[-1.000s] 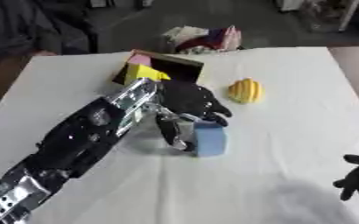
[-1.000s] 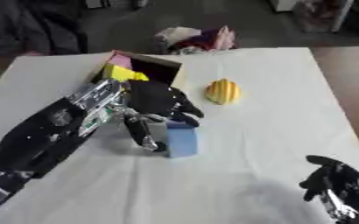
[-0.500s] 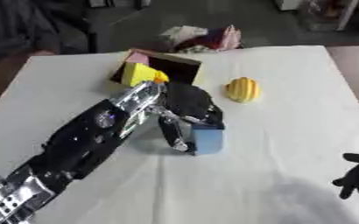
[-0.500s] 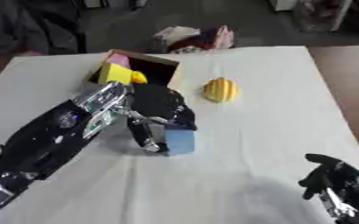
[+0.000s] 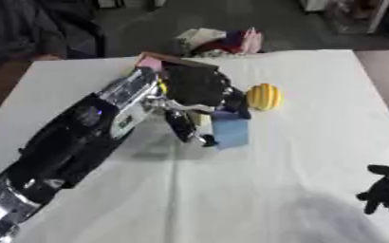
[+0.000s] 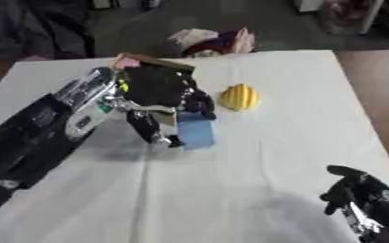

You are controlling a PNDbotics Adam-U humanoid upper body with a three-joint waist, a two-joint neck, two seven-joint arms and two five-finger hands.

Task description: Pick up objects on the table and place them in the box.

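Observation:
A light blue block [image 5: 231, 132] hangs just above the white table [image 5: 256, 190], pinched between the thumb and curled fingers of my left hand [image 5: 199, 92]. The hand and block sit right in front of the open cardboard box [image 5: 174, 63], which holds yellow and pink items that my hand mostly hides. A yellow ribbed fruit-like object [image 5: 263, 96] lies on the table just right of the hand. My right hand [image 6: 357, 196] rests idle at the lower right corner with its fingers open.
A heap of white, red and pink cloth [image 5: 223, 41] lies at the table's far edge behind the box. Dark floor shows beyond the table's far edge, and brown wood shows to the right of the white cover.
My left hand has carried the blue block up and back toward the box. The right hand has stayed at the lower right.

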